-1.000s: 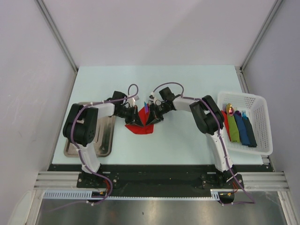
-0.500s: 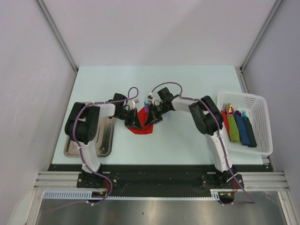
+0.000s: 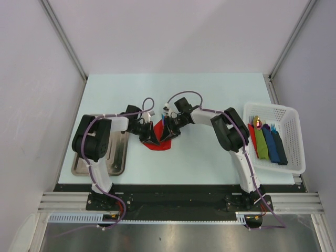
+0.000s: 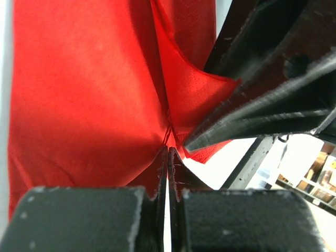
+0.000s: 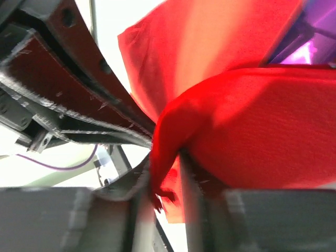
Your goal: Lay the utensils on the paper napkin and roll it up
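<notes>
White basket [image 3: 273, 106]: same place as a second ago. Paper napkin [image 3: 157, 145] lies well left of the basket, bunched narrower than before. Left gripper [image 3: 153, 138], on the napkin's far side from the basket, sits about where it was, its fingers pressed together on a napkin crease. Right gripper [image 3: 167, 133], on the basket side, is opening around a raised fold. Utensils [image 5: 315, 44]: only a purple tip shows past the fold.

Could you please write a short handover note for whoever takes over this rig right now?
Left gripper: shut, pinching a fold of the red napkin.
Right gripper: jaws slightly apart around another napkin fold; grip uncertain.
Things: napkin lies mid-table between both grippers. The utensils are mostly hidden, with only purple tips showing at its far edge.
Done: utensils appear to be on the napkin, and folding is under way.
Left: finish rolling it into a bundle.
</notes>
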`<state>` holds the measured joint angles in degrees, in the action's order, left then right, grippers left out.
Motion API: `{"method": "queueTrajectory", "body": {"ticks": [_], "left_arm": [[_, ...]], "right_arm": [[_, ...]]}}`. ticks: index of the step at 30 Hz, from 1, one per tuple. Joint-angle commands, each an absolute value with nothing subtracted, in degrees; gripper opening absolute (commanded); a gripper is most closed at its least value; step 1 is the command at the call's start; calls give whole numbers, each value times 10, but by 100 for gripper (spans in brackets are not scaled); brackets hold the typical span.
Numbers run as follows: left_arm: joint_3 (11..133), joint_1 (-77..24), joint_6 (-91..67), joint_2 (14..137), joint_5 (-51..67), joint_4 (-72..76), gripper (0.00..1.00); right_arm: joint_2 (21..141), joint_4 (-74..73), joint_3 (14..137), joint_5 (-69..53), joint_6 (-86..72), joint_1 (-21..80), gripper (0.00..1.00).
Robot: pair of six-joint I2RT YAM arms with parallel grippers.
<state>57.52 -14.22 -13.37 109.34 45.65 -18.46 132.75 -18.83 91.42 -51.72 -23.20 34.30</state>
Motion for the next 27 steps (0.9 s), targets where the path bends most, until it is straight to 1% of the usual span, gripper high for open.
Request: {"method": "queueTrajectory", "body": {"ticks": [1, 5, 6, 9, 11, 14, 17, 20, 24, 27], "left_arm": [[537, -106, -160, 1047, 469, -122, 1], [528, -70, -198, 1017, 475, -86, 6], [529, -64, -204, 1014, 477, -82, 7], [536, -48, -217, 1010, 497, -69, 15], [536, -46, -231, 1006, 503, -55, 17], [532, -46, -266, 1015, 517, -16, 18], [538, -55, -273, 1027, 527, -15, 14], [553, -79, -251, 1039, 525, -39, 13], [568, -96, -230, 1067, 499, -72, 9], [573, -97, -221, 1090, 481, -92, 5]], "right_arm": [[1346, -198, 926, -491, -207, 350, 45], [1352, -193, 926, -494, -215, 346, 63], [1352, -192, 928, -494, -216, 345, 73], [1355, -188, 929, -494, -223, 345, 80], [1355, -185, 930, -497, -224, 346, 80], [1356, -183, 929, -497, -226, 346, 78], [1354, -183, 928, -497, -226, 346, 77], [1355, -182, 928, -497, -227, 346, 77], [1354, -177, 928, -497, -228, 346, 77], [1349, -172, 925, -497, -229, 346, 75]]}}
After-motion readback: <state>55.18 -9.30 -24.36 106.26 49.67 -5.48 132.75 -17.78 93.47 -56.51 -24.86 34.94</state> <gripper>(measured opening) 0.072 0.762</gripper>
